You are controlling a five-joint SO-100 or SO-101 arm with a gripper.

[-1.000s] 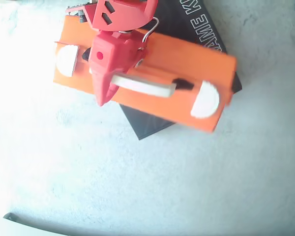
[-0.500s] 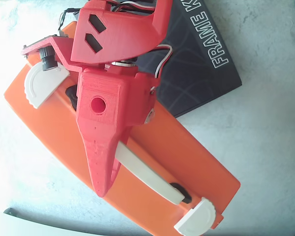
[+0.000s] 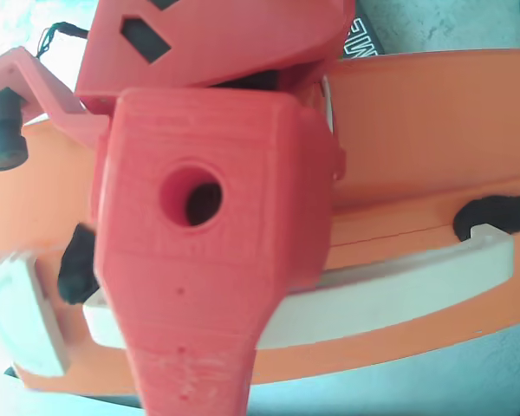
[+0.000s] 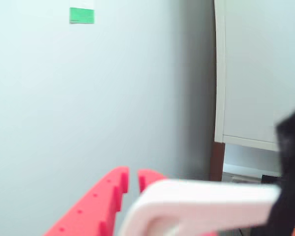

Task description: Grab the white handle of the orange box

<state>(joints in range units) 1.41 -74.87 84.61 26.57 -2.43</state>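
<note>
The orange box (image 3: pixel 416 130) lies across the overhead view. Its white handle (image 3: pixel 390 290) runs along the near side between two black pivot mounts (image 3: pixel 494 217). My red gripper (image 3: pixel 191 381) reaches over the handle's left part and hides it there. In the wrist view the two red fingertips (image 4: pixel 119 179) stand almost together, gripper (image 4: pixel 133 175) shut or nearly so. The white handle (image 4: pixel 206 196) crosses in front of the right finger, with a black mount (image 4: pixel 291 167) at its right end. I cannot tell whether the handle is clamped.
A white half-round latch (image 3: pixel 22 316) sits at the box's left end. The wrist camera (image 3: pixel 2 130) sticks out to the left of the arm. A black box with white lettering (image 3: pixel 361 39) shows behind. The wrist view faces a pale wall (image 4: pixel 88 98) and a white cabinet (image 4: pixel 260 73).
</note>
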